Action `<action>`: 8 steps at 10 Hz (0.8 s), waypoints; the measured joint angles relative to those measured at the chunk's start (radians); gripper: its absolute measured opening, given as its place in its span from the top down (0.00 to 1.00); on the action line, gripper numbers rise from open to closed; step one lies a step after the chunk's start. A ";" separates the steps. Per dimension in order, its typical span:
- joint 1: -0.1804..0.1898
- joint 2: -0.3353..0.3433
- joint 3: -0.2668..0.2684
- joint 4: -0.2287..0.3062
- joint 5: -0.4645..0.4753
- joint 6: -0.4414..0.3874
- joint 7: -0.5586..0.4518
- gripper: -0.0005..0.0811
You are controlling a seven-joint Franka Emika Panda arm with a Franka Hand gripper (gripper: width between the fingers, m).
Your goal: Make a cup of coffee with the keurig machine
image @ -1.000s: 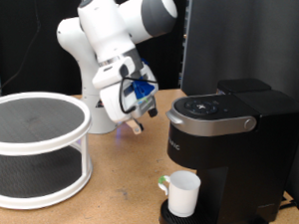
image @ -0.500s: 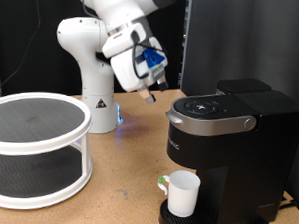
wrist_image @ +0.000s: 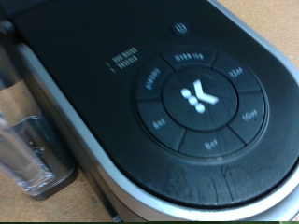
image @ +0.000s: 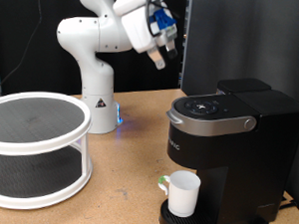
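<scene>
A white two-tier rack [image: 33, 147] sits low, left of the raised hand [image: 158, 61]; I cannot tell how far it's open. Below-right stands the keurig machine [image: 228, 145], upright, front facing left, the cup [image: 183, 193] on its tray. Both views show the button ring [wrist_image: 198, 98], seemingly unlit.

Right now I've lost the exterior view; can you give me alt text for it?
The pincer hangs high above the table, up and left of the black keurig machine. A white cup sits on the machine's drip tray, and a white two-tier turntable stands at left.
</scene>
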 joint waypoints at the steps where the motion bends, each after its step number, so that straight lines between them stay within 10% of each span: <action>1: -0.005 -0.018 0.000 0.031 -0.035 -0.060 0.030 0.01; 8: -0.031 -0.050 -0.008 0.169 -0.128 -0.279 0.112 0.01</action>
